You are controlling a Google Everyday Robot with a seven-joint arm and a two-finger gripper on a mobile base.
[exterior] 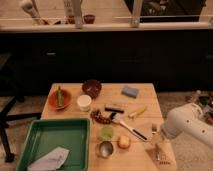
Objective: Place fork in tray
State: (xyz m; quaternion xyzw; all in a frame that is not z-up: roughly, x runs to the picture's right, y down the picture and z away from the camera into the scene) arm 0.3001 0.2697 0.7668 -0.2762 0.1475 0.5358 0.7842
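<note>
While arm [189, 125] low beside the table's [145, 96] right edge, gripper [160, 149] over fork [154, 130].

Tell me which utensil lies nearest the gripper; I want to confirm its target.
The all-silver fork, right beside the gripper at the table's right edge; the black-handled utensil with the white head lies further left.
</note>
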